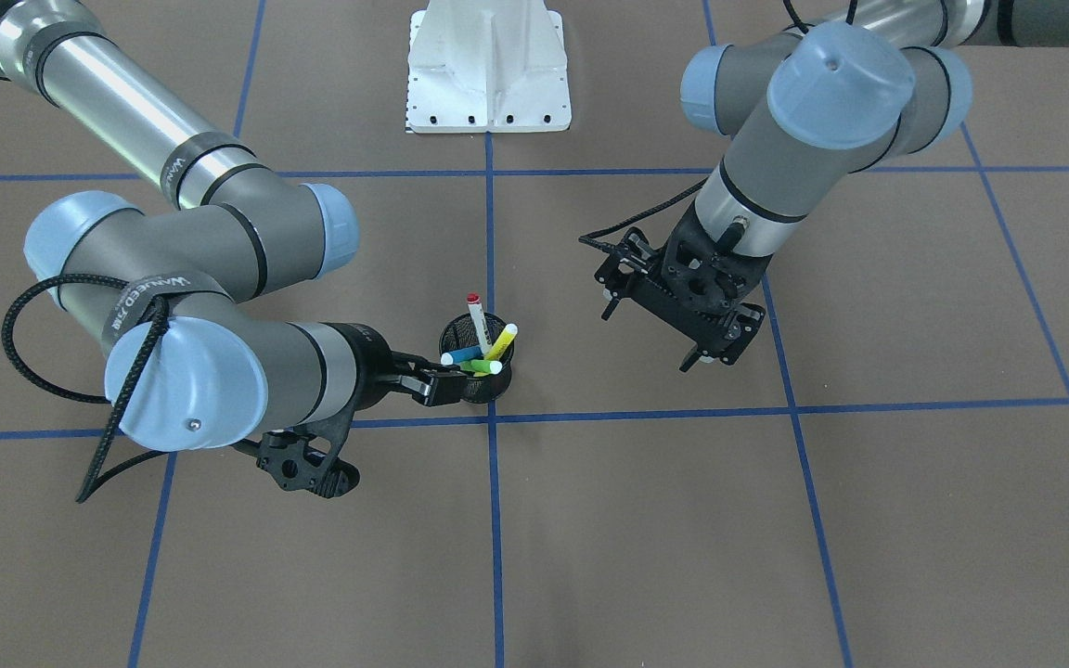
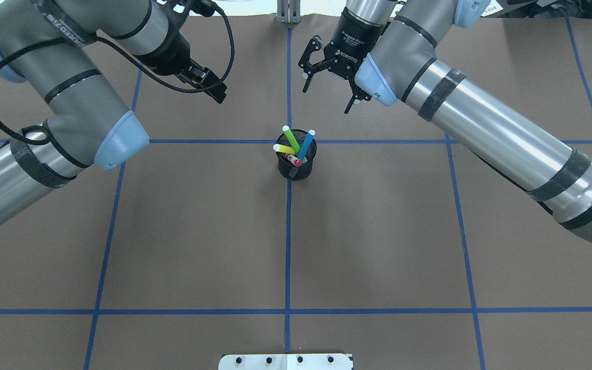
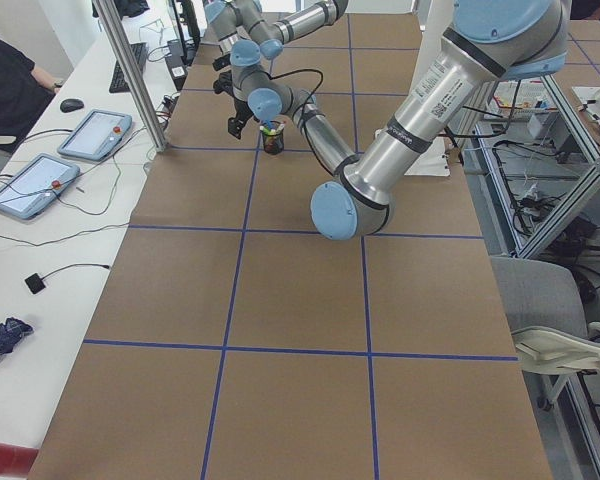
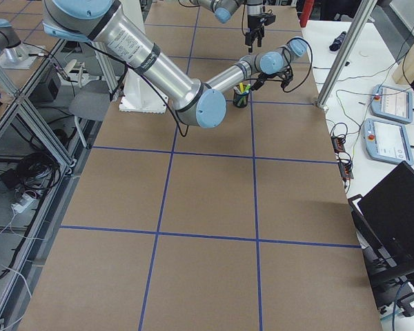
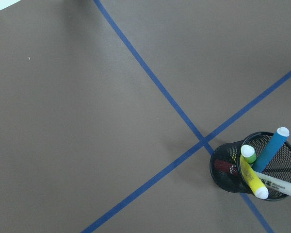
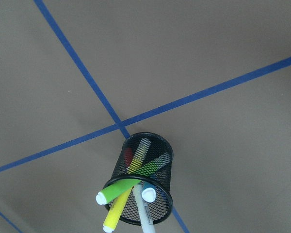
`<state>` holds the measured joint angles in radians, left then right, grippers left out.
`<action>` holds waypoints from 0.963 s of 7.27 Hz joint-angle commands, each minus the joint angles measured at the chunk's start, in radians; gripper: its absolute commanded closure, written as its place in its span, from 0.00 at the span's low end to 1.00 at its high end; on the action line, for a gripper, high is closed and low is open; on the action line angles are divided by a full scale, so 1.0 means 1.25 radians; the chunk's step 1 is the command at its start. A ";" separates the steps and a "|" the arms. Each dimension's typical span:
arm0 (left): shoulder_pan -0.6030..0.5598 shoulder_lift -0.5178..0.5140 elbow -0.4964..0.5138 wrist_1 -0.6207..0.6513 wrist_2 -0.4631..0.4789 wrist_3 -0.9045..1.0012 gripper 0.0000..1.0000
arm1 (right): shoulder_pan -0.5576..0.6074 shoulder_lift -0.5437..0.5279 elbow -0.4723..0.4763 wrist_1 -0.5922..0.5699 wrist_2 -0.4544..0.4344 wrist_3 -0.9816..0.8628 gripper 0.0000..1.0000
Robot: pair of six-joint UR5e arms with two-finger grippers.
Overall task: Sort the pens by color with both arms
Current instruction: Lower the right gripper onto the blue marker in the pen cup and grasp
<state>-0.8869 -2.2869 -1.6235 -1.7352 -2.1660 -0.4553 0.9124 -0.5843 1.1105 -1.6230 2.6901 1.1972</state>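
Nothing is sorted yet. All four pens (image 2: 305,146) lean in the mesh cup (image 2: 290,172) in the middle of the worktop (image 2: 378,231). Seen from overhead, the left end effector (image 1: 646,341) hangs at 10 o'clock from the cup and the right end effector (image 2: 326,100) at 1 o'clock. Both are wide open and hold nothing. Next, one should come down over a pen top and pinch it. The pens are thin, round, smooth plastic. The cup is wire net.

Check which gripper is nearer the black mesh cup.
Right. The right gripper is close by the black mesh cup, on the robot's right of it; the left gripper hangs clearly farther off on the cup's other side.
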 commanded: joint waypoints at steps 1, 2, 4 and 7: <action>-0.006 0.018 -0.001 -0.029 0.000 0.000 0.01 | -0.027 -0.001 -0.007 0.002 -0.017 0.018 0.02; -0.006 0.036 -0.002 -0.045 0.000 0.000 0.01 | -0.038 -0.003 -0.009 0.005 -0.045 0.022 0.02; -0.006 0.045 -0.001 -0.059 0.000 0.000 0.01 | -0.052 -0.001 -0.009 0.013 -0.055 0.026 0.05; -0.005 0.045 -0.002 -0.060 0.000 -0.001 0.01 | -0.057 -0.003 -0.029 0.034 -0.090 0.026 0.15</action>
<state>-0.8935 -2.2302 -1.6253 -1.8092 -2.1660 -0.4566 0.8459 -0.5906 1.0925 -1.5924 2.6036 1.2291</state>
